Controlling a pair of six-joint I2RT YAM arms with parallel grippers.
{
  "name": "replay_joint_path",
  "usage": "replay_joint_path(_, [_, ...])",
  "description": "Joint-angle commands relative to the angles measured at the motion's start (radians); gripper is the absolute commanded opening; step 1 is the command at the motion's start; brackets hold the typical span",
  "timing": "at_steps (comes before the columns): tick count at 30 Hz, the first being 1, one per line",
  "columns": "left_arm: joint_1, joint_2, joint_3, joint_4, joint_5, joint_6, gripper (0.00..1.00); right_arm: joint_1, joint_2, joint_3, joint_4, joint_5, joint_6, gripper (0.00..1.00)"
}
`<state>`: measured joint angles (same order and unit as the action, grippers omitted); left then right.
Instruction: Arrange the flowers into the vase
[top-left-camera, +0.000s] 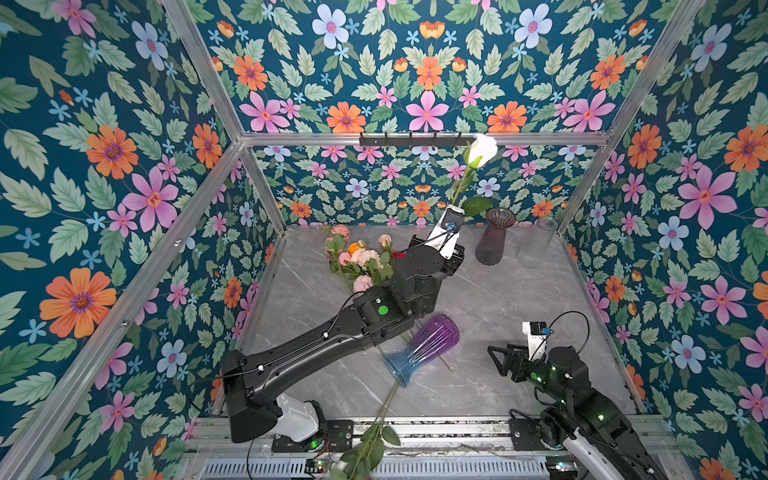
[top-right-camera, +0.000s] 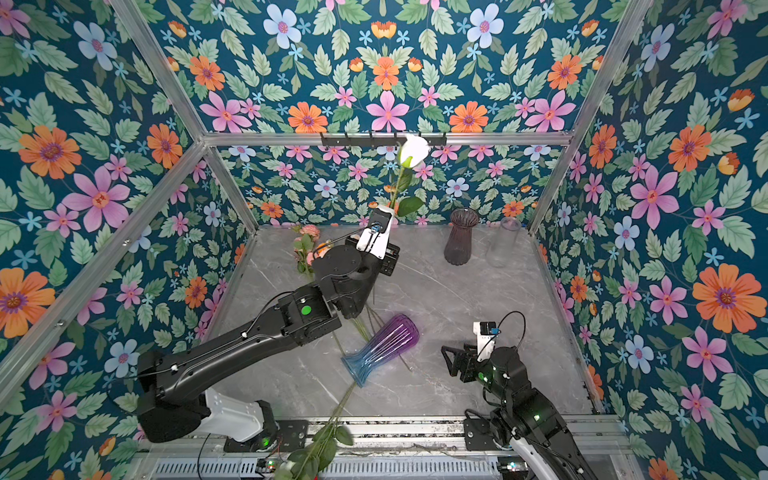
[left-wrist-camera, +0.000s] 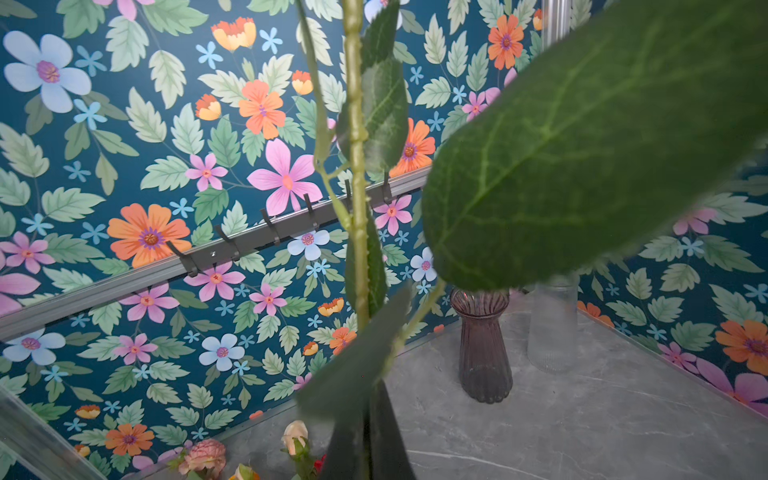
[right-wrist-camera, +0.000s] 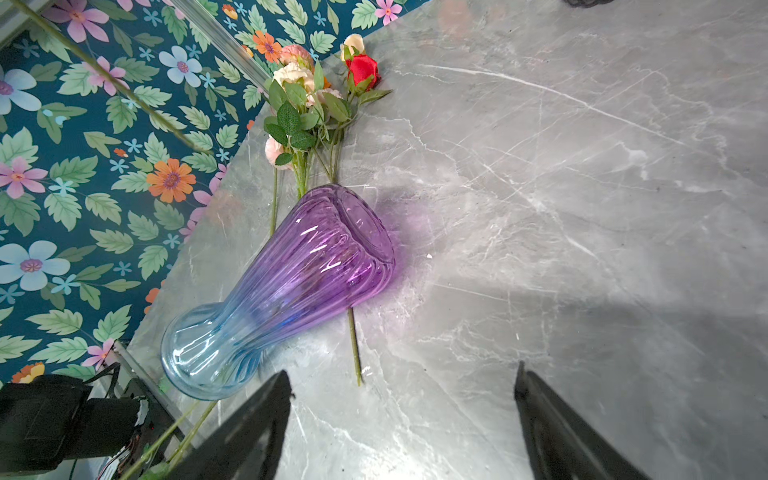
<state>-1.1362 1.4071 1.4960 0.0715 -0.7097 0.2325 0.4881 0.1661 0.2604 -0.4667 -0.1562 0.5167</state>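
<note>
I'm holding the white rose (top-left-camera: 482, 150) aloft, left gripper (left-wrist-camera: 365, 424) clamped on its stem, near the dark vase (top-left-camera: 494, 237); right gripper (right-wrist-camera: 402, 374) idling wide, empty; next likely needing stem-end aligned over the mouth.

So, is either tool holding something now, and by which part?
The left tool is shut on the white rose, gripping its green stem just below the leaves. The right tool is open and holds nothing.
</note>
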Motion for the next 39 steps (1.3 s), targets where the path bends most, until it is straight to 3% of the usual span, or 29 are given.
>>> replay_joint_path(1, [0.000,-0.061,-0.047,-0.009,-0.039,-0.066,0.00,0.001,0.042,0.004,0.042,-0.022,-0.012,0.85])
replay_joint_path(4, [0.001,-0.139,-0.119,-0.042,-0.078,-0.109,0.00,0.031,0.145,0.030,0.074,-0.040,-0.028,0.79])
replay_joint_path(6, [0.001,-0.191,-0.172,-0.075,-0.116,-0.141,0.00,0.116,0.233,0.062,0.092,0.012,-0.036,0.77])
replay_joint_path(9, [0.006,-0.278,-0.252,-0.146,-0.186,-0.209,0.00,0.378,0.410,0.134,0.123,0.241,-0.034,0.78])
replay_joint_path(12, [0.013,-0.387,-0.341,-0.220,-0.205,-0.304,0.00,0.678,0.671,0.293,0.084,0.564,-0.020,0.83])
replay_joint_path(17, [0.013,-0.592,-0.509,-0.309,-0.182,-0.471,0.00,0.854,1.138,0.656,-0.138,0.718,0.061,0.82])
replay_joint_path(25, [0.013,-0.772,-0.612,-0.478,-0.164,-0.641,0.00,0.965,1.524,1.052,-0.385,0.754,0.103,0.80])
replay_joint_path(33, [0.013,-0.815,-0.632,-0.536,-0.169,-0.667,0.00,1.016,1.703,1.260,-0.601,0.767,0.188,0.77])
replay_joint_path(39, [0.013,-0.839,-0.631,-0.550,-0.169,-0.658,0.00,1.041,1.819,1.383,-0.779,0.794,0.262,0.68])
